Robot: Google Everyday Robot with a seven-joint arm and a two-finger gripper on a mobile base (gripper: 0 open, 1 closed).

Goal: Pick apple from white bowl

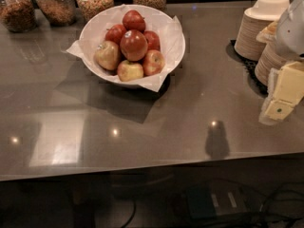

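Observation:
The white bowl [93,63] stands at the back left of the grey counter, lined with white paper whose corners stick out over the rim. It holds several apples. The apple [133,44], the largest, round and deep red, lies on top in the middle of the pile. Smaller red apples lie behind it and yellow-green blushed ones in front and to the left. My gripper [283,95], pale yellow, hangs at the right edge of the camera view, far to the right of the bowl and touching nothing.
Several glass jars [57,4] of dry food line the counter's back edge. Stacks of beige paper bowls [259,27] stand on a black mat at the back right, right behind my arm [294,30]. The counter's front edge [142,171] runs across below; cables lie on the floor.

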